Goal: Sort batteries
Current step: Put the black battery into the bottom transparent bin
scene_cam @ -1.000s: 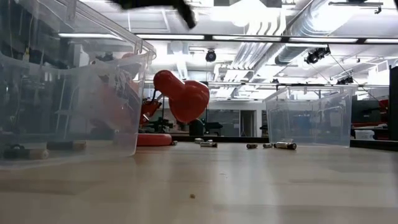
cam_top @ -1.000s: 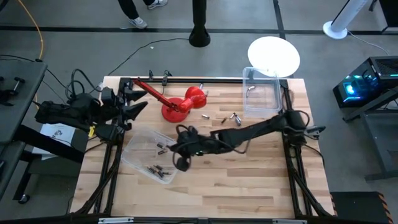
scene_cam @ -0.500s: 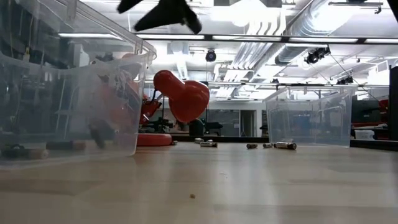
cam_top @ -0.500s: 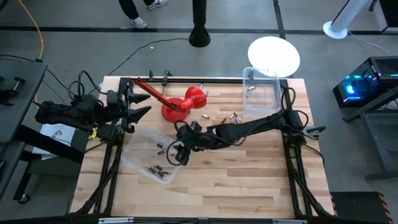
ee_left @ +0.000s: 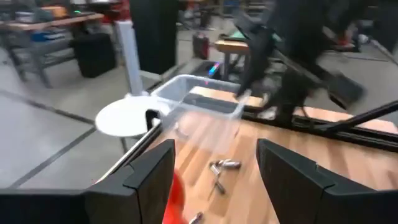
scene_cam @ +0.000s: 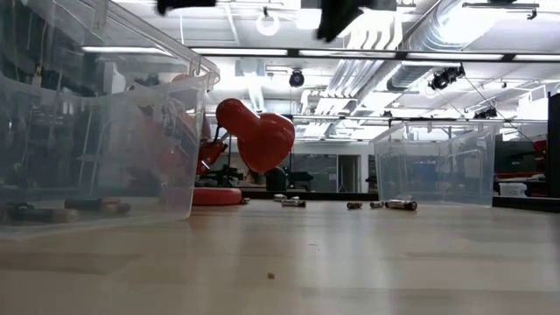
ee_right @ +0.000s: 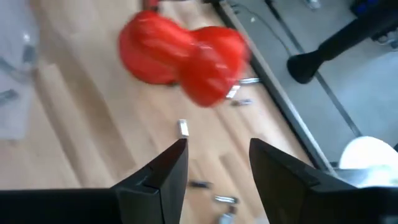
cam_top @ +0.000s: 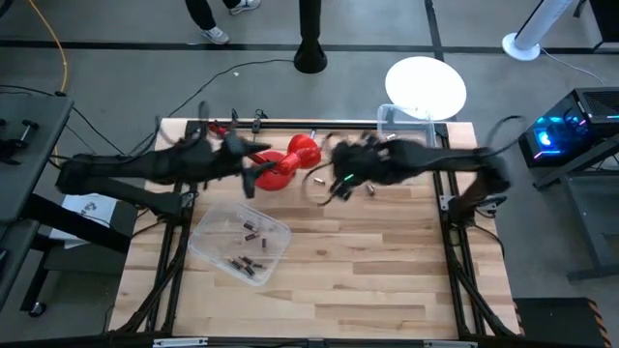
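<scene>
Over the table's far half, approx 12 o'clock from centre, your right gripper (cam_top: 329, 184) hangs in the air w/ fingers spread and nothing between them; the right wrist view shows bare wood through the gap. Left gripper (cam_top: 247, 174) sits at its 9 o'clock, just beside the red desk lamp (cam_top: 290, 159), also parted and empty per the left wrist view. Both arms show smeared in the high view, so I'd judge both are moving fast.

Batteries: loose batteries (cam_top: 363, 184) lie on the wood at 6 o'clock of the right gripper, between the desk lamp and the far clear bin (cam_top: 406, 145), which has one small item inside. More batteries (cam_top: 250, 263) lie in the near clear bin (cam_top: 208, 237), at approx 7 o'clock from the grippers. A few more show in the right wrist view close to the lamp.

Risks, my read:
- The 2 grippers are near each other over the lamp; crossing paths could clip arm on arm.
- A swipe at the lamp head would scatter the loose cells or roll them off the far edge.
- Cells are tiny and round; an off-centre pinch will squirt one sideways.
- Colours are hard to tell apart from here, so check type before you drop into a bin.
</scene>
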Action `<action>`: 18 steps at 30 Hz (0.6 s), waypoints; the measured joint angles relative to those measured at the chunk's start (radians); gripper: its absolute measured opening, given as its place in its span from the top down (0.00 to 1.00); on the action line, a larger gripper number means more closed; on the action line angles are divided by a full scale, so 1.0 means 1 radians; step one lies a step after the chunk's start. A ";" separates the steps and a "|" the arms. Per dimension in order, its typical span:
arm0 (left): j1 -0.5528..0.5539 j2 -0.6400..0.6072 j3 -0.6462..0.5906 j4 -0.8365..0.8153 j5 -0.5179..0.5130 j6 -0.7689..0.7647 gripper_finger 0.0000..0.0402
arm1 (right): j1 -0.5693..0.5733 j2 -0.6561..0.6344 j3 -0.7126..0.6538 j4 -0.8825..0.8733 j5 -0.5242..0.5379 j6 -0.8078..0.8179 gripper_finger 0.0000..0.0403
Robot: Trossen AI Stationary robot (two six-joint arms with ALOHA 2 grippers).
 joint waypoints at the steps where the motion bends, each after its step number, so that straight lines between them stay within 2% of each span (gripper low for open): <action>1: 0.020 0.040 0.035 0.008 0.052 0.009 0.45 | -0.022 -0.052 -0.043 0.010 -0.001 -0.016 0.59; 4: 0.056 0.175 0.137 0.003 0.184 0.027 0.45 | -0.090 -0.214 -0.199 0.088 -0.004 -0.047 0.59; 6: 0.060 0.270 0.193 -0.006 0.228 0.054 0.45 | -0.133 -0.317 -0.310 0.164 -0.029 -0.048 0.59; 9: 0.046 0.417 0.262 -0.004 0.237 0.084 0.45 | -0.194 -0.469 -0.474 0.301 -0.144 -0.039 0.59; 13: 0.027 0.601 0.338 0.008 0.231 0.142 0.45 | -0.252 -0.602 -0.659 0.439 -0.304 -0.028 0.59; 15: 0.025 0.687 0.382 -0.021 0.235 0.211 0.45 | -0.265 -0.650 -0.715 0.478 -0.351 -0.002 0.59; 18: 0.044 0.804 0.489 -0.152 0.282 0.300 0.45 | -0.270 -0.693 -0.765 0.488 -0.381 0.029 0.59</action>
